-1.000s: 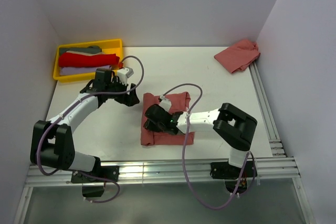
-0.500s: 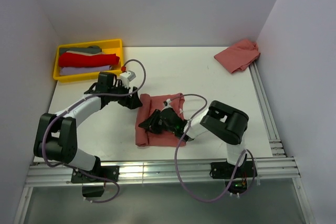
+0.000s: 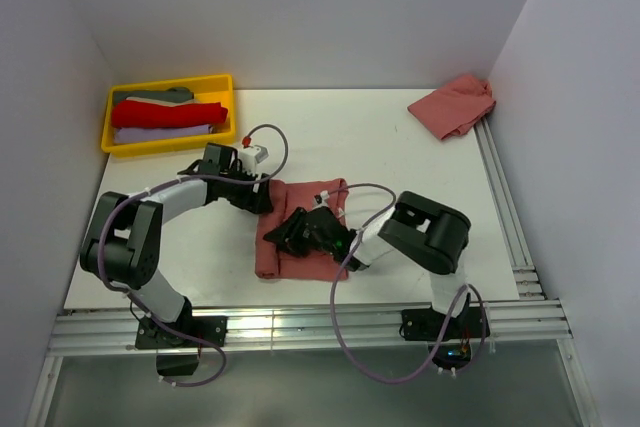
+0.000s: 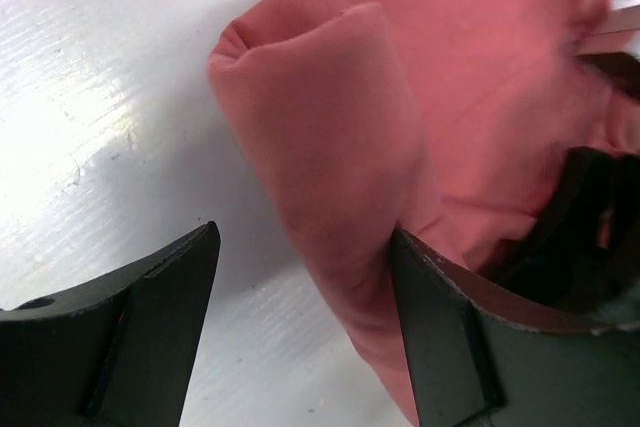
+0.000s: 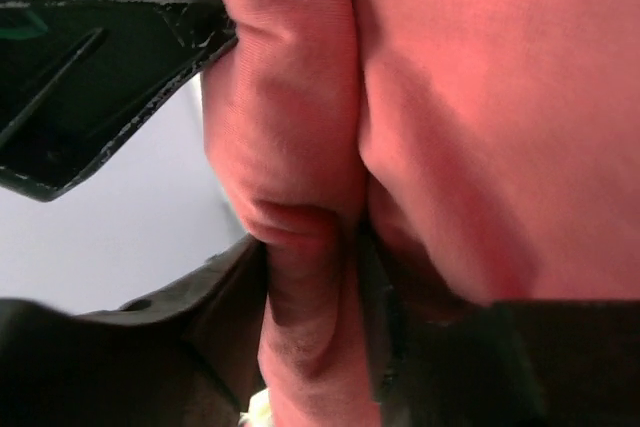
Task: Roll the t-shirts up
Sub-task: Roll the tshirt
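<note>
Near the front of the surface (image 3: pixel 400 157), the right tool (image 5: pixel 315 277) pinches a fold of the half-rolled t-shirt (image 3: pixel 268 252). Just beyond, the left tool (image 4: pixel 303 237) stands open astride its rolled edge. A second t-shirt (image 3: pixel 455 105) lies crumpled in the far right corner.

t-shirt (image 4: pixel 420 97): cut off top, right | right hand (image 5: pixel 290 147) fingers: cropped by frame edge

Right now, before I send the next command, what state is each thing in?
Middle t-shirt: flat on the table, left edge rolled part way.
Far t-shirt: crumpled in the far right corner, untouched.
Tray: holds folded clothes.
Left fingers: open, astride the roll's far end.
Right fingers: around the roll, grip unclear.
</note>
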### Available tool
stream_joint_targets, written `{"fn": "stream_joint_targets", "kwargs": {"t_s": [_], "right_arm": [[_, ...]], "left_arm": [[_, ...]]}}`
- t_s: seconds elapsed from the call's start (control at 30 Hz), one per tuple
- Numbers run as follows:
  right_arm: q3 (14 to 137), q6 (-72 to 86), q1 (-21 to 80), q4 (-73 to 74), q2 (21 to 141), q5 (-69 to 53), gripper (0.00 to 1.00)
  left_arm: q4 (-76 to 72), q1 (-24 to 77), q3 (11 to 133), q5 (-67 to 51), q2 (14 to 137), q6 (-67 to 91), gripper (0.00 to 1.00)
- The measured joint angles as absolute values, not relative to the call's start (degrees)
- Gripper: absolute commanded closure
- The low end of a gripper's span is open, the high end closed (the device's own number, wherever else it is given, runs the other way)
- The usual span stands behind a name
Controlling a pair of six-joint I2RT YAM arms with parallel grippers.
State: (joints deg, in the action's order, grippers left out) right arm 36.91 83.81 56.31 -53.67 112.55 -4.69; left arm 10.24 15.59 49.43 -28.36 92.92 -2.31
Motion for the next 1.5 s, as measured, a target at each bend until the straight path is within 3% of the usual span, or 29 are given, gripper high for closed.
{"fn": "stream_joint_targets", "kwargs": {"t_s": [0.1,0.3,0.6,1.0,1.5], "right_arm": [[40.9,81.2,57.5,-37.2,107.0,0.3,0.47],[54.6,77.0,61.7,-5.9,101.5,13.0,0.46],[76.8,76.0,68.1,28.6,104.9,27.0,0.47],[93.3,71.2,69.9,41.4,116.9,30.8,0.47],[94.7,69.8,69.8,43.3,119.7,30.3,0.41]], "left_arm": [[10.6,16.7,50.3,-25.7,94.1,-2.0,0.27],[11.6,18.1,51.3,-22.1,94.5,-1.7,0.27],[12.1,18.8,51.8,-21.0,94.6,-1.7,0.28],[12.3,19.0,51.8,-20.7,94.6,-1.0,0.28],[12.3,19.0,51.8,-20.6,94.6,-0.9,0.21]]}}
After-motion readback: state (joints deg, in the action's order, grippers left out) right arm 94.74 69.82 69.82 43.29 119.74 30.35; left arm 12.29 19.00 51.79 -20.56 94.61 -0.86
